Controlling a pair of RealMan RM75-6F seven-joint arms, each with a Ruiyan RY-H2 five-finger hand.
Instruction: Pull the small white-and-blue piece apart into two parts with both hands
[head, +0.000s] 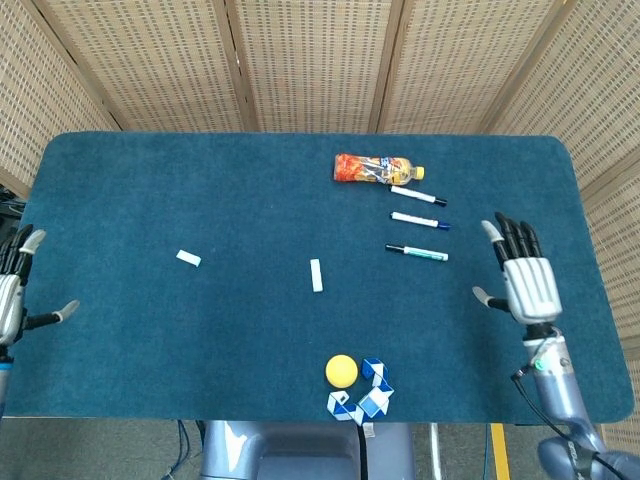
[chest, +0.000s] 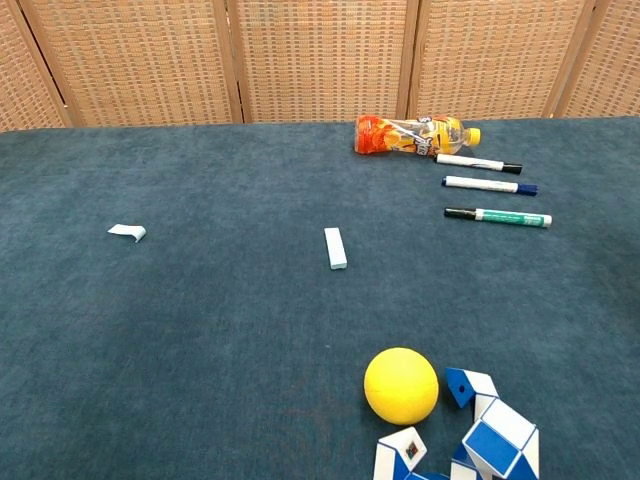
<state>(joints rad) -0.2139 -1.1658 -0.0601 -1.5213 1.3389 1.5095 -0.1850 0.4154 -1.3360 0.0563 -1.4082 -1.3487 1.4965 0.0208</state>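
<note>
Two separate parts of the small white-and-blue piece lie on the blue table cloth. The longer part (head: 316, 275) (chest: 335, 247) rests near the middle of the table. The shorter part (head: 188, 258) (chest: 127, 232) lies well to its left. My left hand (head: 12, 290) is at the far left edge of the head view, fingers spread, holding nothing. At the right side my right hand (head: 521, 280) is raised with fingers spread and empty. Neither hand shows in the chest view.
An orange drink bottle (head: 375, 168) (chest: 412, 135) lies at the back, with three markers (head: 419, 224) (chest: 489, 186) beside it. A yellow ball (head: 341, 371) (chest: 401, 385) and a blue-and-white twist puzzle (head: 362, 398) (chest: 478, 435) sit at the front edge.
</note>
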